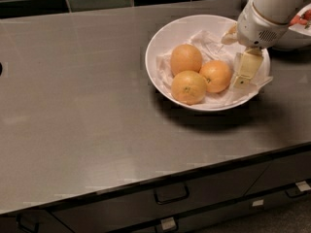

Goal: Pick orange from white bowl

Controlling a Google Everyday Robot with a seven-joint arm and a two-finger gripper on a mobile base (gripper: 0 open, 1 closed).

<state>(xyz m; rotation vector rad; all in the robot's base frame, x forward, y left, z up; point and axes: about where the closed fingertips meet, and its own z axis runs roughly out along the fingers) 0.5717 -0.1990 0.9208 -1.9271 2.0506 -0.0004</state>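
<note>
The white bowl [160,42] stands on the grey counter, lined with crumpled white paper. Three oranges lie in it. The orange [216,75], the deepest in colour, lies on the right, touching two paler ones [185,58] [188,87]. My gripper [238,56] hangs over the bowl's right side, just right of the orange. It is open and empty. One cream finger [247,68] points down beside the orange without touching it; the other finger [229,35] shows farther back.
A smaller white bowl [291,39] with red fruit stands at the far right, partly behind my arm. The grey counter [77,106] stretches to the left. Its front edge runs above dark drawers [170,194]. Dark tiles line the back wall.
</note>
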